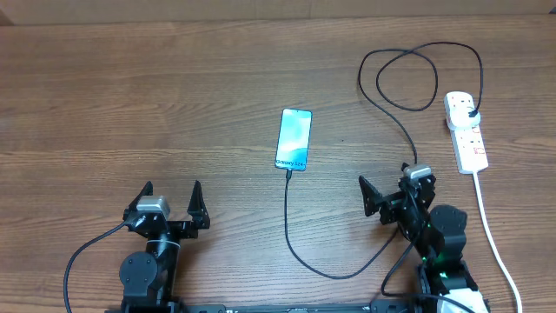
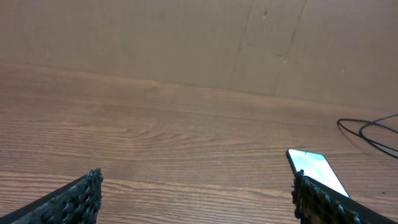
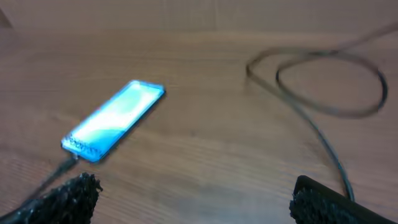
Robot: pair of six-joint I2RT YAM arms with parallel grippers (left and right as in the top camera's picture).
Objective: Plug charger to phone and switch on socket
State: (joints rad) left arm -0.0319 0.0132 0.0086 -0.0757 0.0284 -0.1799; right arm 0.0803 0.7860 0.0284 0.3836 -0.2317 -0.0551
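the left gripper (image 1: pixel 171 193), black with two fingers, is spread wide over bare wood and grips nothing; its wrist view shows both textured fingertips (image 2: pixel 81 198) far apart. the right gripper (image 1: pixel 387 187) is likewise wide open and empty, low over the brown wood-grain table (image 1: pixel 174 87). just beside its right finger passes the long thin black charger cable (image 1: pixel 330 274). the cable's small tip meets the near short edge of the slim rectangular smartphone (image 1: pixel 294 140), which lies flat between the arms and further out, its light-blue screen lit. the cable loops far right to its black plug head (image 1: pixel 470 112), seated in the white oblong power strip (image 1: pixel 466 137). the strip's switch position cannot be told. a thick white cord (image 1: pixel 491 228) trails from the strip toward the near edge.
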